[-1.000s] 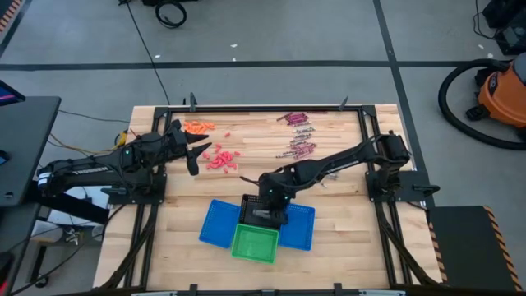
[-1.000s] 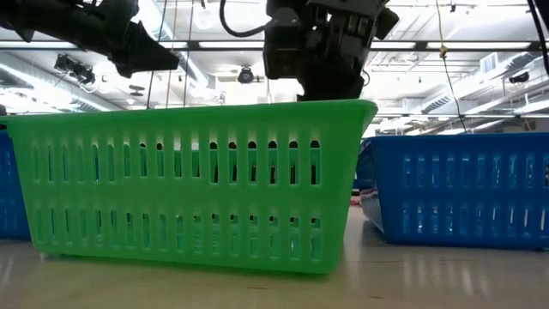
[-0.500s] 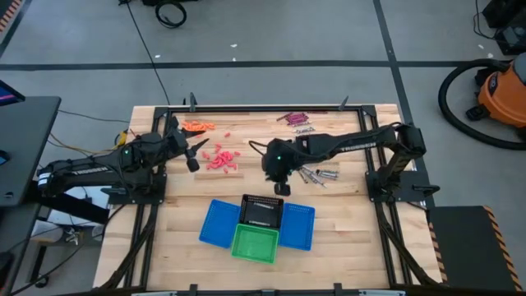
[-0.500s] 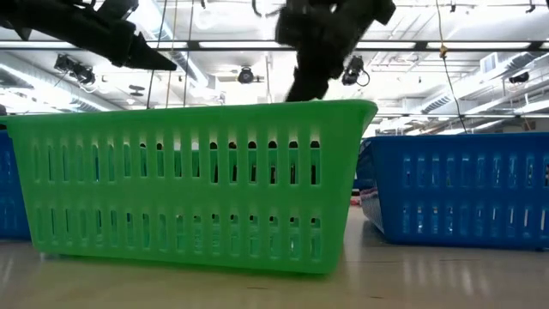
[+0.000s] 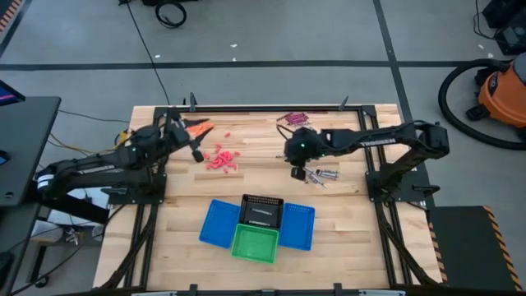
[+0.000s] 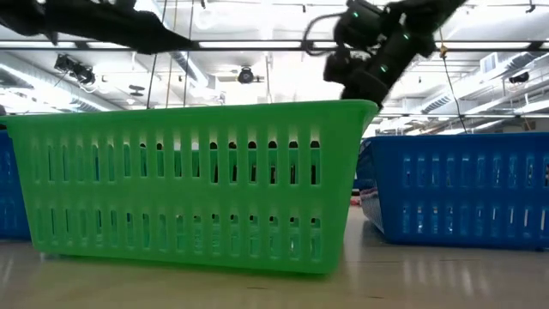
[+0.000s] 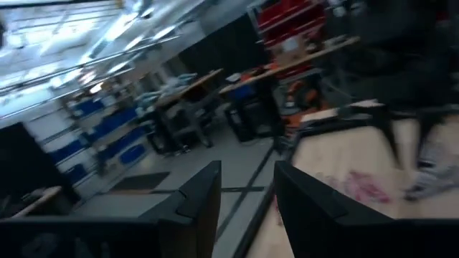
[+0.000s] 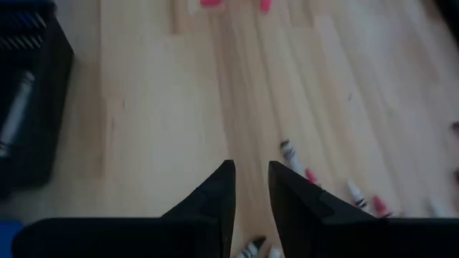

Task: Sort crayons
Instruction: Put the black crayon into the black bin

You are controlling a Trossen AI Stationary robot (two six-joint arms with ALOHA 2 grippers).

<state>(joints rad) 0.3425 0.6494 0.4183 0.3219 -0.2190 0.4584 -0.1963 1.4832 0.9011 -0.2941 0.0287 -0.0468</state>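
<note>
Fingers of right gripper [image 8: 249, 188] stand a narrow gap apart w/ nothing between them, over bare tabletop [image 5: 345, 222]. Silvery-grey crayons [image 5: 316, 174] lie just ahead of and beside the tips; one grey crayon [image 8: 16, 111] sits in black basket [image 5: 261, 211], well off to one side. Maroon crayons [image 5: 294, 118] lie further out. Left gripper [image 7: 246, 193] fingers also slightly parted, empty, raised; pink-red crayons [image 5: 220, 158] near its tips, orange crayons [image 5: 196, 127] close by. Green basket [image 6: 189, 184] and blue baskets [image 5: 297, 226] flank the black one.
</note>
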